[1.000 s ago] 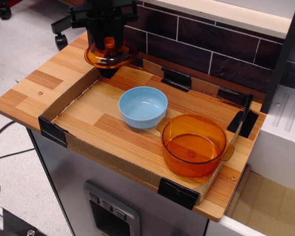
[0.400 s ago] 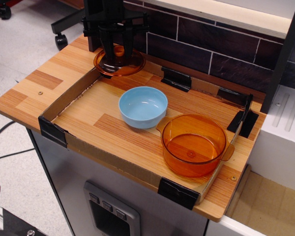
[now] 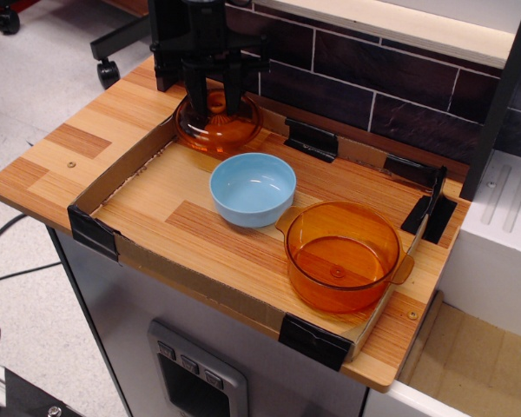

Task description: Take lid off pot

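Note:
The amber glass lid sits low at the far left corner of the tray, knob up, and looks to be resting on or just above the wood. My gripper comes straight down over it, and its two black fingers close on the knob from either side. The amber glass pot stands uncovered at the near right corner of the tray, empty, with its two small side handles showing. The gripper is far from the pot, across the tray.
A light blue bowl stands mid-tray between lid and pot. The tray has low cardboard walls with black tape at the corners. A dark tiled wall runs behind, and a white unit stands at the right.
My gripper has carried the lid down and to the right, from above the tray's far left edge into the tray's back left corner.

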{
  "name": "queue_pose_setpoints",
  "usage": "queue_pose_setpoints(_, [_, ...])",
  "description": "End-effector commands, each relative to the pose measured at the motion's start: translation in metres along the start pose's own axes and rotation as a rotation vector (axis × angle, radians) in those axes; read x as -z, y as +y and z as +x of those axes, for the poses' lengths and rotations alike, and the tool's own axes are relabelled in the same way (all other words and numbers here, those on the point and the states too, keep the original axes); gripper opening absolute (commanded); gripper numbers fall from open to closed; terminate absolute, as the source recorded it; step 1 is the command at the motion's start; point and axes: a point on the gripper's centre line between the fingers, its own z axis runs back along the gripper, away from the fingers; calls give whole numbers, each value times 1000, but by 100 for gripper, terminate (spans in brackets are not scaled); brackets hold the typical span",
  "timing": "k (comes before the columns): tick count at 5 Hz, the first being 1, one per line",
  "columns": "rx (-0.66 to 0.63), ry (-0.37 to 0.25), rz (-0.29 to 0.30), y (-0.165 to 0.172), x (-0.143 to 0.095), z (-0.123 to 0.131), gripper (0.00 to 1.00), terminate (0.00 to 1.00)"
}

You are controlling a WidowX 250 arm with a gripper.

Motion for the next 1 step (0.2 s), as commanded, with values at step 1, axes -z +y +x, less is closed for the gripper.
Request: queue_pose_setpoints(1, [39,-38,0,-5,-14,-9,100,100])
